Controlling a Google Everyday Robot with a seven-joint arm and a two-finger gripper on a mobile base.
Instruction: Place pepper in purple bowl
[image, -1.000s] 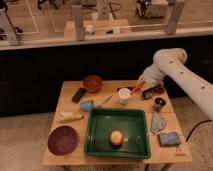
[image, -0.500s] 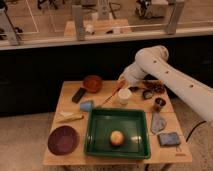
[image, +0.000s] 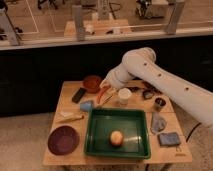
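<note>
The pepper (image: 103, 93) hangs pinched in the gripper (image: 106, 89), its fingers closed on the upper end. Its long axis runs steeply, top leaning slightly right, with the lower tip pointing down and a little left toward the table (image: 67, 100). It is slim and red-orange, and sits above the back part of the table, clear of the surface as far as can be seen.

Just left of the gripper, but well below it, stands the orange-brown bowl (image: 91, 82). Farther left lies a dark flat object (image: 79, 94). Below the gripper and slightly left is a small blue cup-like item (image: 86, 105). Just right of the gripper stands a white cup (image: 124, 95).

The purple bowl (image: 63, 139) lies well apart, down and to the left of the gripper, at the table's near-left corner. Below the gripper sits the green tray (image: 97, 135), with a round orange-yellow fruit (image: 116, 138) inside it. The white arm (image: 165, 82) reaches in from the right.
</note>
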